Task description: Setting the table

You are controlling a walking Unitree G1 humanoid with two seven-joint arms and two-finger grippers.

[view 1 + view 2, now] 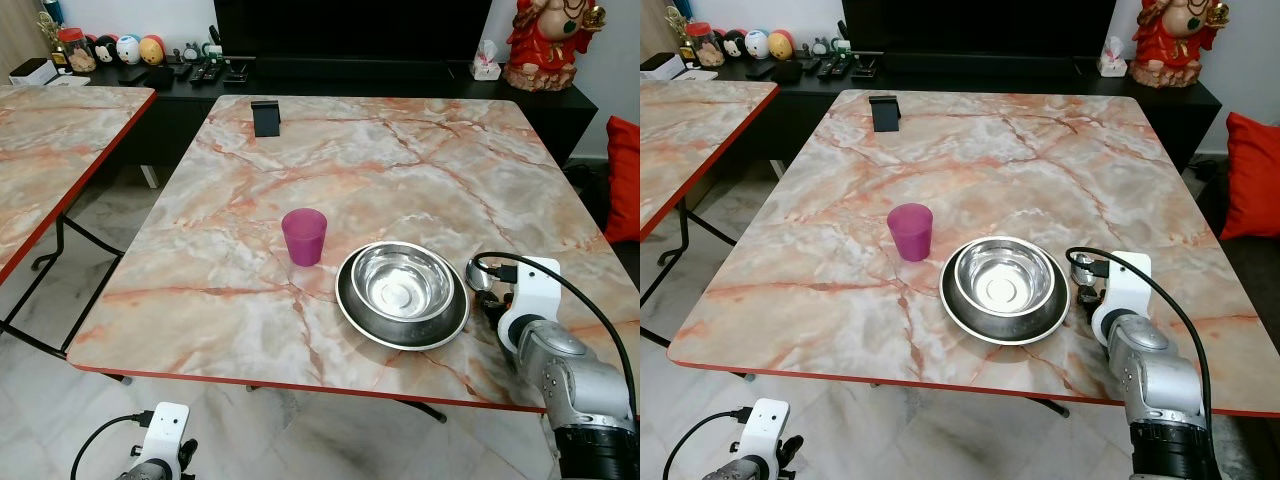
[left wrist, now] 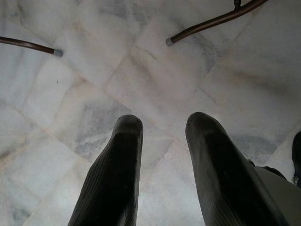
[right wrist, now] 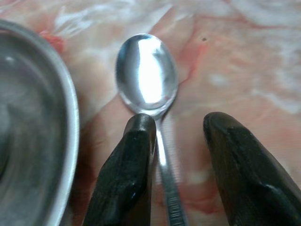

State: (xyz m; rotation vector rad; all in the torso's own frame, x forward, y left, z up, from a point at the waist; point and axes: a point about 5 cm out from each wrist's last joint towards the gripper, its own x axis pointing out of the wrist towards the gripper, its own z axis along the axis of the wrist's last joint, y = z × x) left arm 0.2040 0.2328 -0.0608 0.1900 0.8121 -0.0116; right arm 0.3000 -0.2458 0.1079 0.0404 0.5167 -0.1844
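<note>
Right claw (image 3: pixel 178 123) spread open over the shiny steel spoon (image 3: pixel 148 75), which lies flat on the marble-pattern bench (image 1: pixel 400 160) just beside the round steel bowl (image 1: pixel 402 293). Left claw (image 2: pixel 164 123) hangs released above the floor; translucent purple plastic cup (image 1: pixel 304 236) stands near the bowl.

The bench (image 1: pixel 400 170) has a smooth, slightly glossy top that looks like pink-grey marble, with a red edge. The bowl (image 1: pixel 402 283) and the spoon (image 3: pixel 146 75) look like polished metal and mirror the light. The cup (image 1: pixel 303 236) seems to be purple plastic, half see-through. The fingers (image 3: pixel 129 174) of the right tool are matt black with fine ribs. The floor (image 2: pixel 155 80) is pale marble-like tile.
</note>
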